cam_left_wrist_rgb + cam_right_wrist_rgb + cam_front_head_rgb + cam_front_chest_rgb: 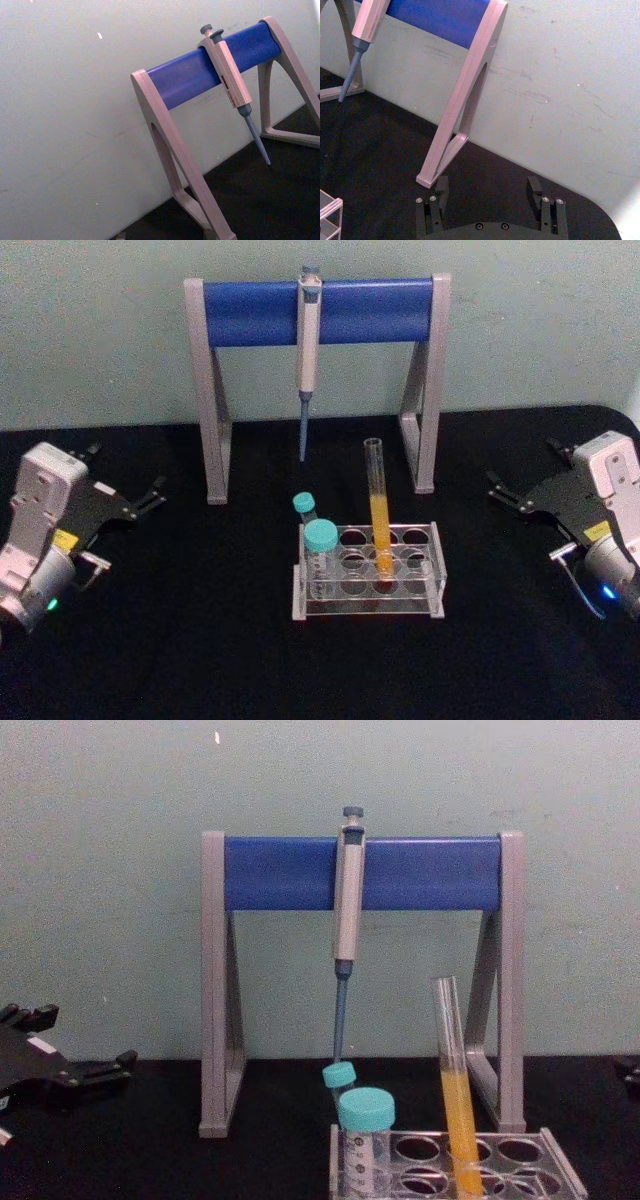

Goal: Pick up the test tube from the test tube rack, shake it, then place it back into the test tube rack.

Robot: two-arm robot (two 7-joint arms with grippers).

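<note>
The test tube (377,502) stands upright in the clear test tube rack (437,562) at the middle of the black table, its lower half orange-yellow liquid. From the chest view, the test tube (452,1080) rises well above the rack (562,1175). My left gripper (125,472) rests open at the far left, well away from the rack, and shows at the chest view's left edge as the left gripper (80,1038). My right gripper (522,470) rests open at the far right, apart from the rack. The right gripper (487,187) holds nothing between its spread fingers.
Two teal-capped vials (321,540) (304,503) stand in the rack's left end. Behind the rack stands a grey-and-blue pipette stand (250,312) with a pipette (308,350) hanging from it, tip down. A pale wall closes the back.
</note>
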